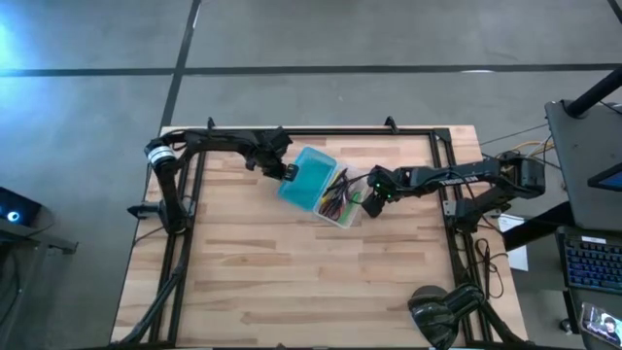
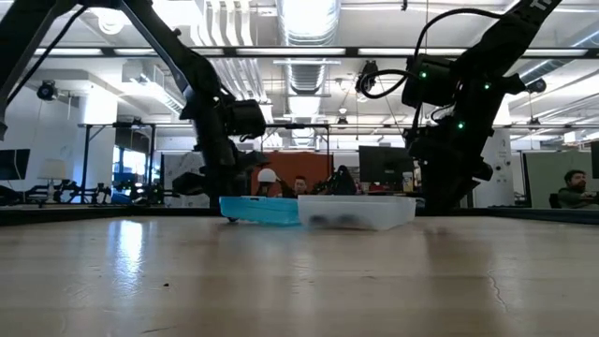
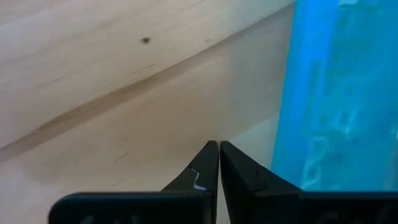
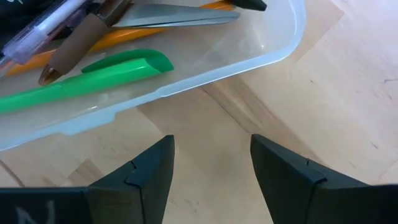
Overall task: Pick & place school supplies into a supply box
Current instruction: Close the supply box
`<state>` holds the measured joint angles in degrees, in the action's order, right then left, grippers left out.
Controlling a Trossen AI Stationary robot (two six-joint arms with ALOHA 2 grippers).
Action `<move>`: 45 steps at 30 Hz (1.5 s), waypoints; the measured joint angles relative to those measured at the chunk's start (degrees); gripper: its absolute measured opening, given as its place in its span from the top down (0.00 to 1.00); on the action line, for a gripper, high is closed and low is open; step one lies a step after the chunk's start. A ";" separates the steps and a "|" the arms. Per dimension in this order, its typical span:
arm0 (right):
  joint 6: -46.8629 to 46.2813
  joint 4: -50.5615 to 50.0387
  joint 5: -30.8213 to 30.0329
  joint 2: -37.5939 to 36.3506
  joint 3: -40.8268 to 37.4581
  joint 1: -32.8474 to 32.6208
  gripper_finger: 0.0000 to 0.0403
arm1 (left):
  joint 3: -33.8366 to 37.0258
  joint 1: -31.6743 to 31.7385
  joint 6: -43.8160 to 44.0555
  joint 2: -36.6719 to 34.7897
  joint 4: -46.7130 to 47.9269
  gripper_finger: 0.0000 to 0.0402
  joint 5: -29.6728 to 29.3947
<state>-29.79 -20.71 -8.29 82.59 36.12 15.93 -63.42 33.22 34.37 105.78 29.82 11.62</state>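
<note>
The supply box lies open in the middle of the table, its teal half (image 1: pixel 309 175) toward the left and its clear half (image 1: pixel 342 206) toward the right. Inside the clear half lie school supplies: a green pen (image 4: pixel 93 78), an orange pencil (image 4: pixel 124 38), scissor blades (image 4: pixel 180 15) and others. My left gripper (image 3: pixel 219 148) is shut and points down at the wood just beside the teal half's outer edge (image 3: pixel 292 124); a strip of wood shows between them. My right gripper (image 4: pixel 211 146) stands open over bare wood next to the clear half's rim (image 4: pixel 249 62).
A black frame (image 1: pixel 442 165) runs around the table's far and side edges. A dark rounded object (image 1: pixel 437 313) sits at the near right corner. Bare wood stretches in front of the box. People sit in the room beyond the table (image 2: pixel 573 183).
</note>
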 joint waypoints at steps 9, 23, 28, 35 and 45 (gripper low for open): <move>0.43 -0.56 0.88 0.00 -0.03 1.35 0.50 | -2.09 -0.04 0.26 0.09 -6.86 1.00 8.77; 1.96 -1.92 0.86 0.00 -0.04 1.38 0.50 | -2.84 -0.18 3.29 -2.13 -6.91 1.00 12.13; 1.98 -1.82 0.86 0.00 -0.04 1.37 0.50 | -4.77 -0.34 3.81 -3.58 -7.51 1.00 13.44; 3.41 -1.05 0.85 0.00 0.00 1.37 0.50 | -9.73 -1.83 5.68 -3.70 -9.22 1.00 16.37; 3.49 3.77 0.87 0.00 -0.02 1.37 0.50 | -10.52 -6.59 10.57 -3.57 -14.44 1.00 16.39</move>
<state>-26.31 -16.94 -7.42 82.59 36.10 17.30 -73.94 26.63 44.94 102.21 15.39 28.01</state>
